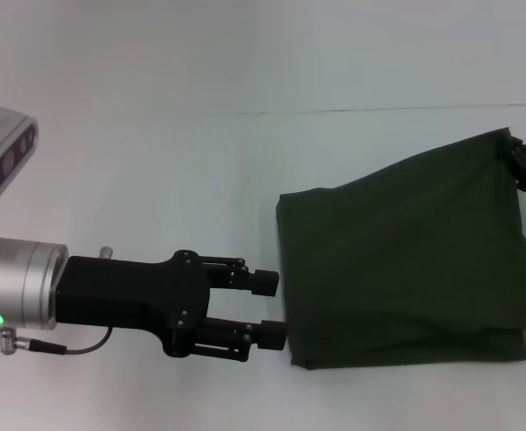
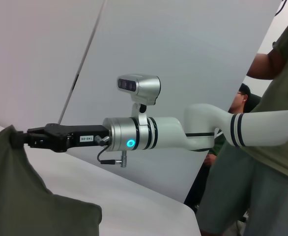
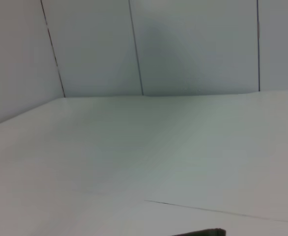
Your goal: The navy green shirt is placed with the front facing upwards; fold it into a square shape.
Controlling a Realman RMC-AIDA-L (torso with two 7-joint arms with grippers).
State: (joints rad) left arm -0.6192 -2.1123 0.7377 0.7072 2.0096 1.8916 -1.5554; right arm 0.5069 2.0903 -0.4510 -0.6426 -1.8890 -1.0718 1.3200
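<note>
The navy green shirt (image 1: 407, 260) lies folded on the white table at the right of the head view. It shows plain dark green and its print is hidden. My right gripper (image 1: 525, 166) is shut on the shirt's far right corner and holds it raised. The left wrist view shows that gripper (image 2: 20, 139) pinching the cloth (image 2: 21, 196). My left gripper (image 1: 269, 308) is open and empty, just left of the shirt's near left corner, with its fingertips close to the edge. A dark sliver of cloth (image 3: 200, 232) shows in the right wrist view.
The white table (image 1: 155, 162) stretches to the left of and behind the shirt. A person (image 2: 272, 147) in an olive top stands beyond the table's edge beside my right arm (image 2: 149, 135). Pale walls (image 3: 134, 44) close off the far side.
</note>
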